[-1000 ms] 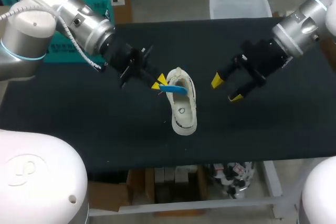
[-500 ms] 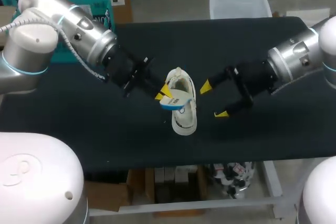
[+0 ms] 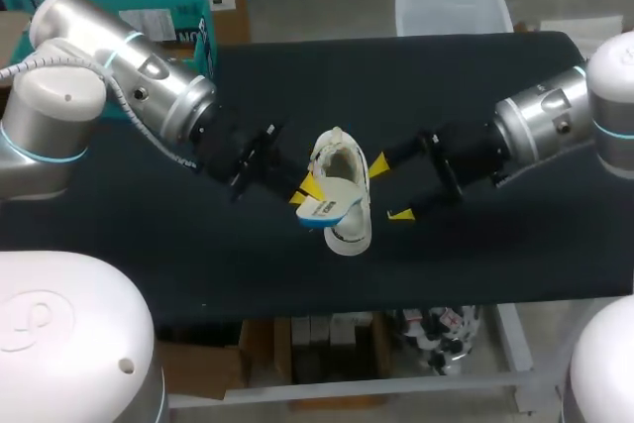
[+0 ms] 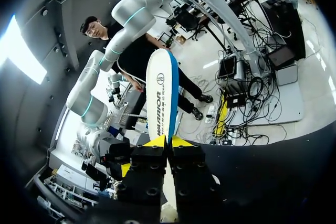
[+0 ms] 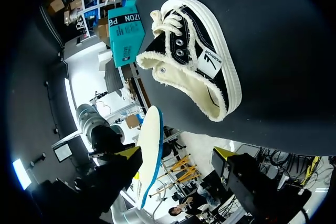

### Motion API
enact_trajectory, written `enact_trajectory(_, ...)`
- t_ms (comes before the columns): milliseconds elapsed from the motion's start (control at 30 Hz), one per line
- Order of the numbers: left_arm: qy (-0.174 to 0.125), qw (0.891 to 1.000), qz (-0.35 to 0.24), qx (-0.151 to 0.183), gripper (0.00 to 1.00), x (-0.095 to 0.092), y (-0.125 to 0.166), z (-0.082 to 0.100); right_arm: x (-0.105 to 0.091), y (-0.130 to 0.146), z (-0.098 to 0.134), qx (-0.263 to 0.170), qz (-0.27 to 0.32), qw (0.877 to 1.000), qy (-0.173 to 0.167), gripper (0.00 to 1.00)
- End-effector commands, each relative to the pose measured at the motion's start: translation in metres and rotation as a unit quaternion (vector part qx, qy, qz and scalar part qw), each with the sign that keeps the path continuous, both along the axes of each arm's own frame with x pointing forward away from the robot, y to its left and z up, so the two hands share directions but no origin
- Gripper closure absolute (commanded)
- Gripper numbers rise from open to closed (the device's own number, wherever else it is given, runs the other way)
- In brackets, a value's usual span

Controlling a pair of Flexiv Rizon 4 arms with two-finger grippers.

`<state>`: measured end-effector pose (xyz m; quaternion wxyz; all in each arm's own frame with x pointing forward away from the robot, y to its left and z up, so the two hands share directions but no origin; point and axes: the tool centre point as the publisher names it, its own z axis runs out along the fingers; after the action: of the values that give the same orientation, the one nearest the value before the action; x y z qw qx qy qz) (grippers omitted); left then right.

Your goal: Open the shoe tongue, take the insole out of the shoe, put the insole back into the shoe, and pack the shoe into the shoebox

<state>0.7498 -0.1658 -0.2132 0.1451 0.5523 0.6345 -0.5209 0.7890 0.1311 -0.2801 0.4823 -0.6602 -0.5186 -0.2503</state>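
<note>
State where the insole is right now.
In the head view, the insole is clamped in the left gripper, outside the shoe and held up over it, near the table's middle.

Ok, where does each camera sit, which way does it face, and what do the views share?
Head view: fixed above and behind the robot, looking down on the table; both arms show, left claw and right claw flanking the shoe.
Left wrist view: on the left wrist, looking past its own claw, shut on the insole.
Right wrist view: on the right wrist, facing the shoe; its own open claw shows.
Shared: the insole in all three; the shoe in head and right wrist views.
</note>
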Motion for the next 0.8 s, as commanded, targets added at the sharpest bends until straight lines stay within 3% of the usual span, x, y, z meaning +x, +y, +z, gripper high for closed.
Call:
enact_trajectory(33,-0.005,1.0,-0.006,-0.006,1.0,0.004,-0.006,-0.005,0.011,0.01,-0.016,0.014,0.009,1.0,0.007,0.28)
enact_trajectory(167,-0.01,1.0,-0.006,-0.007,1.0,0.005,-0.01,-0.011,0.014,0.015,-0.022,0.028,0.011,1.0,0.008,0.43)
enact_trajectory(300,-0.014,1.0,0.0,-0.005,1.0,0.007,-0.015,-0.018,0.015,0.019,-0.025,0.04,0.013,0.999,0.007,0.42)
enact_trajectory(633,-0.009,1.0,0.011,-0.009,1.0,0.017,-0.02,-0.037,0.012,0.021,-0.022,0.037,0.015,0.999,0.01,0.51)
enact_trajectory(800,0.001,1.0,0.017,-0.019,1.0,0.021,-0.019,-0.041,0.012,0.02,-0.023,0.04,0.011,0.999,0.009,0.65)
